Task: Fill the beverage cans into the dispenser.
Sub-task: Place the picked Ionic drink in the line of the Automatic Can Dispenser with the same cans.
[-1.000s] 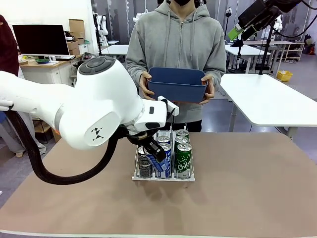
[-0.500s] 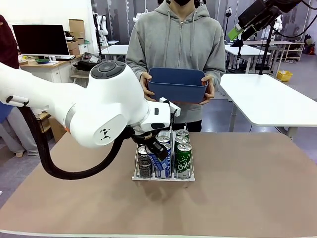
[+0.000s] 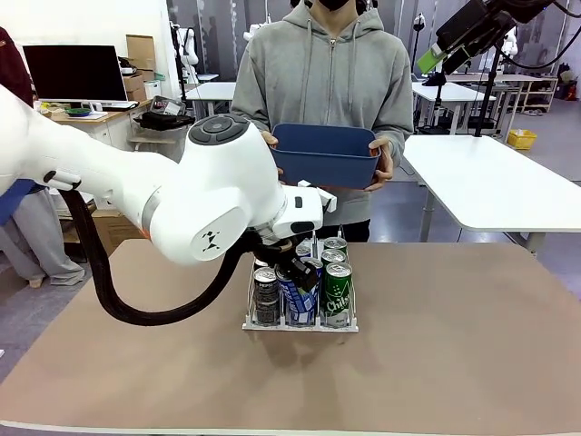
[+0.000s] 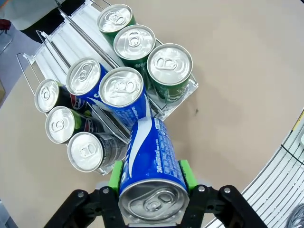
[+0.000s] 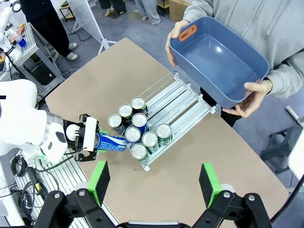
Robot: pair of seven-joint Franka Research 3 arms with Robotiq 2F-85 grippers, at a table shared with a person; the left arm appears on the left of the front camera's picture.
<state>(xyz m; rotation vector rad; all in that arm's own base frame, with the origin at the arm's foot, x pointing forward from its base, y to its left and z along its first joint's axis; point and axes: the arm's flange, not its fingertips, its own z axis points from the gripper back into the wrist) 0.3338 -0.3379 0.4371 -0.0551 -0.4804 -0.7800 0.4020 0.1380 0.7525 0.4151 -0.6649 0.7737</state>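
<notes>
My left gripper (image 4: 152,176) is shut on a blue-and-white beverage can (image 4: 151,161), held tilted with its far end at the front of the dispenser's (image 4: 52,53) middle lane. In the front view the left gripper (image 3: 295,277) sits just over the dispenser's (image 3: 300,325) front edge. The rack holds three dark cans (image 4: 88,151) in one outer lane, two blue-and-white cans (image 4: 122,90) in the middle and three green cans (image 4: 169,66) in the other outer lane. My right gripper (image 5: 154,186) hangs open high above the table, also at the front view's top right as the right gripper (image 3: 428,60).
A person at the far side holds an empty blue bin (image 3: 325,154) in both hands above the table edge, seen too as the bin (image 5: 218,57) from above. The rear part of the dispenser's lanes (image 5: 183,102) is bare. Brown tabletop lies free around the rack.
The left arm has swung to the right and a little lower, carrying the blue-and-white can slightly right at the dispenser's front. The right arm and the person have not moved.
</notes>
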